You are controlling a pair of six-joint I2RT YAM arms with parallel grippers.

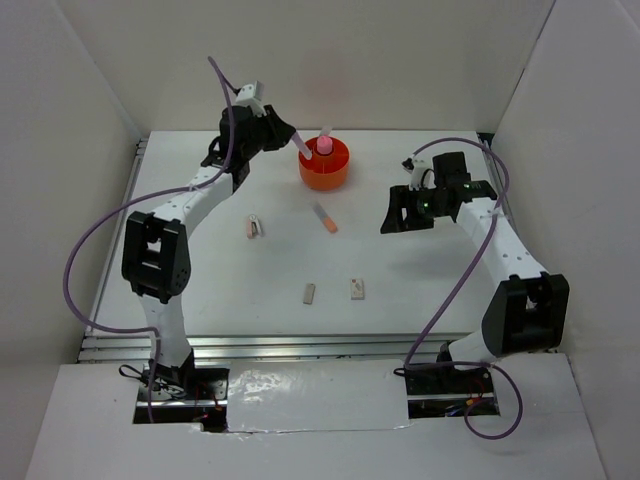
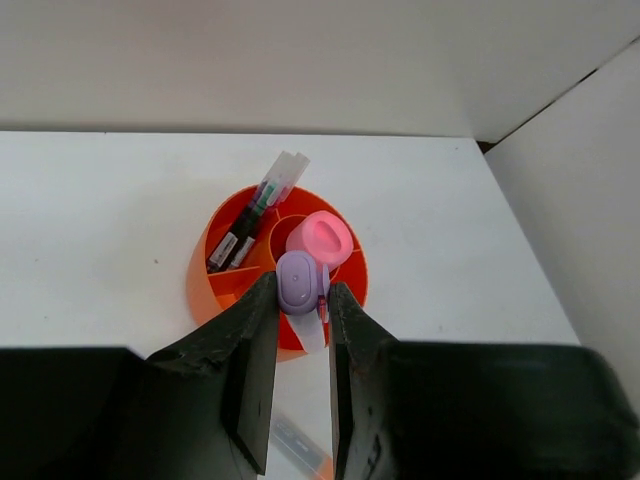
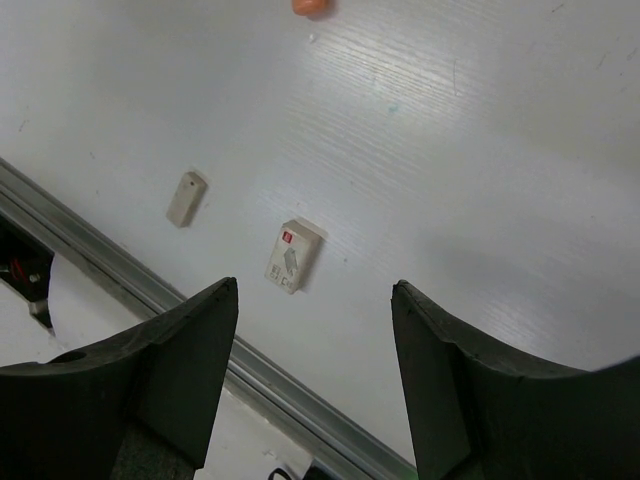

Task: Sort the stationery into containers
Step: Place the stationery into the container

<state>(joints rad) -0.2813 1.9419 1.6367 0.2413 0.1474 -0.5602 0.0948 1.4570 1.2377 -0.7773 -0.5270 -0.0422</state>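
Your left gripper is pinching a lilac-capped tube between narrow jaws, with the tube's long axis running along the fingers and its cap pointing toward 12 o'clock in the wrist view. It is hanging over the near rim of the orange tub. The tub is already holding pens at 11 o'clock and a pink-capped glue stick at 12 o'clock, so you are needing a free compartment under the tube before letting go.

On the table, the beige eraser is lying at 10 o'clock from your right gripper. The white eraser is lying just ahead between the wide, empty jaws, its long axis running roughly 1 to 7. The right arm is nearer to both.
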